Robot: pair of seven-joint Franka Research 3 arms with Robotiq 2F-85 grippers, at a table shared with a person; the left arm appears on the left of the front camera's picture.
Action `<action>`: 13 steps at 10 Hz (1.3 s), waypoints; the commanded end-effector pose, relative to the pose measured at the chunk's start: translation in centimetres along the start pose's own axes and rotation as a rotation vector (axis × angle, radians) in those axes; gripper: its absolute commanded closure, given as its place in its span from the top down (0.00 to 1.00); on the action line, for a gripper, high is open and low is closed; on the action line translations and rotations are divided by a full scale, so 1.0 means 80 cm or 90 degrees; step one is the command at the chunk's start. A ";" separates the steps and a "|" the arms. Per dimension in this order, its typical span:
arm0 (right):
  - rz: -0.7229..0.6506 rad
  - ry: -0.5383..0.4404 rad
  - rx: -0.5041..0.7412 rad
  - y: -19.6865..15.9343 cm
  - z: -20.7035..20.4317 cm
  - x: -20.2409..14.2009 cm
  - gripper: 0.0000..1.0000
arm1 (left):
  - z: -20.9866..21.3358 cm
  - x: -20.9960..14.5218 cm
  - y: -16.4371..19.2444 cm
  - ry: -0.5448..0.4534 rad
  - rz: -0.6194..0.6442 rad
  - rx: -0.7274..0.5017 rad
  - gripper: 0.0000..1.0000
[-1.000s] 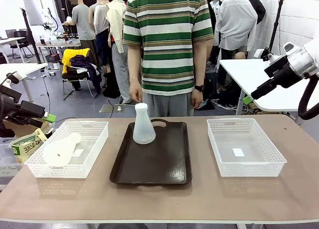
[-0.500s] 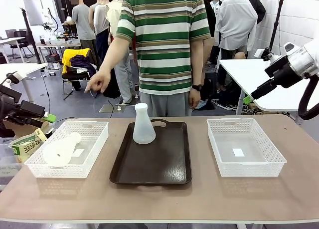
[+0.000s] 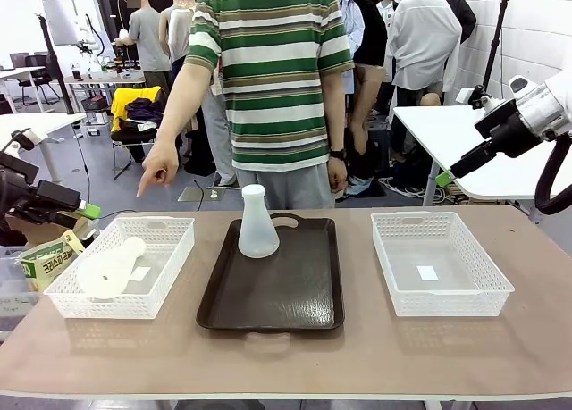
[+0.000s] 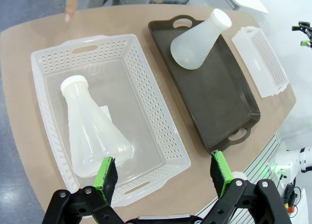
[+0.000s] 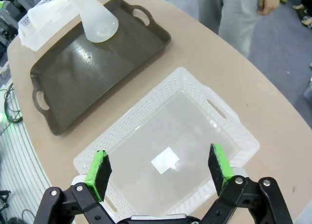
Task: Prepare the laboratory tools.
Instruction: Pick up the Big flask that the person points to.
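One frosted-white flask (image 3: pixel 257 224) stands upright at the far end of the dark brown tray (image 3: pixel 295 294). A second flask (image 3: pixel 109 269) lies on its side in the left white basket (image 3: pixel 170 265). The left wrist view looks down on the lying flask (image 4: pixel 90 129), with my left gripper (image 4: pixel 163 174) open and well above the basket's near end. My left gripper (image 3: pixel 82 213) hovers off the table's left edge. My right gripper (image 3: pixel 444 178) hangs high at the right, and in the right wrist view it (image 5: pixel 160 170) is open over the right basket (image 5: pixel 234 136). The person's hand (image 3: pixel 156 173) points down toward the left basket.
The right basket (image 3: pixel 487 285) holds just a small white label. A green-and-white box (image 3: pixel 45 258) sits off the table's left edge. The person stands at the far side, behind the tray. The table's near strip is bare.
The person has raised one arm, shifted left, and lowered a pointing finger toward the left basket. Neither arm nor either flask has moved.
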State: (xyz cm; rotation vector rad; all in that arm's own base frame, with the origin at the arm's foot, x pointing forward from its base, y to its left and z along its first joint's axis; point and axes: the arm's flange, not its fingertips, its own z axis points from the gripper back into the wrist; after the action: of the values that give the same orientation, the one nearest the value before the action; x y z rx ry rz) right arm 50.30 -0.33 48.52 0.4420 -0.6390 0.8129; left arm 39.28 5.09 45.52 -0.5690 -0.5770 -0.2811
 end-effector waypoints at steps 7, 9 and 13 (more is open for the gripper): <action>0.001 0.008 -0.006 0.002 -0.002 0.002 1.00 | -0.002 -0.001 0.004 -0.010 -0.010 -0.014 1.00; 0.001 0.008 -0.006 0.002 -0.002 0.002 1.00 | -0.002 -0.001 0.004 -0.010 -0.010 -0.014 1.00; 0.001 0.008 -0.006 0.002 -0.002 0.002 1.00 | -0.023 0.043 -0.001 0.046 0.040 0.085 1.00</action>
State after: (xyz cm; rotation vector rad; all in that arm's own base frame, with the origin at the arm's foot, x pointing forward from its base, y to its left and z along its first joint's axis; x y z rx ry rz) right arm 50.29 -0.33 48.50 0.4425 -0.6388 0.8129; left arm 40.56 4.43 45.66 -0.5280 -0.5556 -0.2500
